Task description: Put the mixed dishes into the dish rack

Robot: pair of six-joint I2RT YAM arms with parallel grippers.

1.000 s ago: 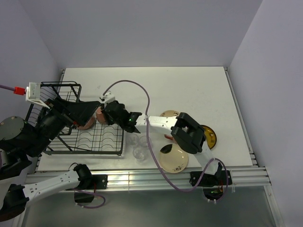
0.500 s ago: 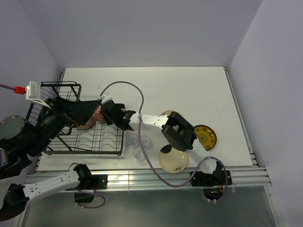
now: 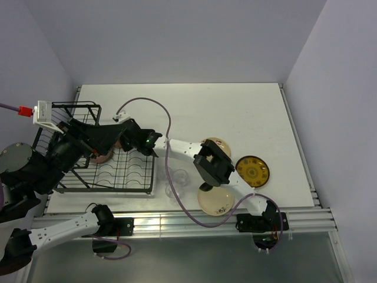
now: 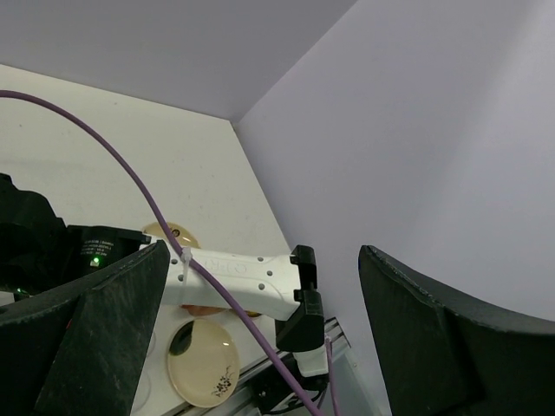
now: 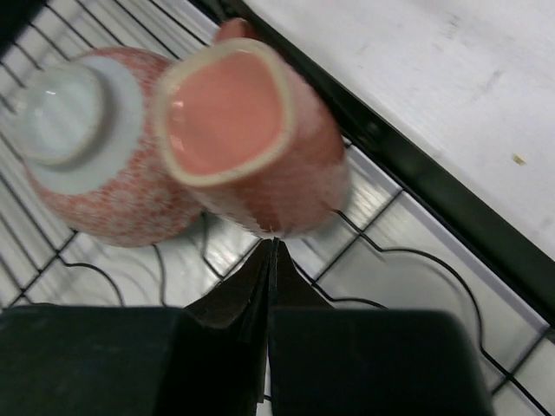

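1. The right arm (image 3: 182, 147) stretches across the white worktop (image 3: 235, 106) to the dish rack (image 3: 121, 177), which sits at the left edge toward the near-left corner. The right gripper (image 5: 270, 247) has its fingers pressed flat together with nothing between them, their tips just under a pink mug (image 5: 251, 139).
2. That pink mug stands upside down on the rack's wire grid base, close to the rack's black frame bar, with its base facing the wrist camera. A pink patterned bowl stands upside down right beside it, pale foot up.
3. The left gripper (image 4: 262, 250) hangs over the rack with its fingers spread wide and nothing in them, facing the worktop's right edge.
4. Clear glasses (image 3: 174, 190) stand on the worktop just off the rack's right side, near the near edge.
5. A cream floral plate (image 3: 217, 202) lies by the near edge. The yellow-and-dark ornate plate (image 3: 253, 171) lies just behind it, toward the right edge. A second cream plate (image 3: 217, 142) is partly hidden under the right arm.
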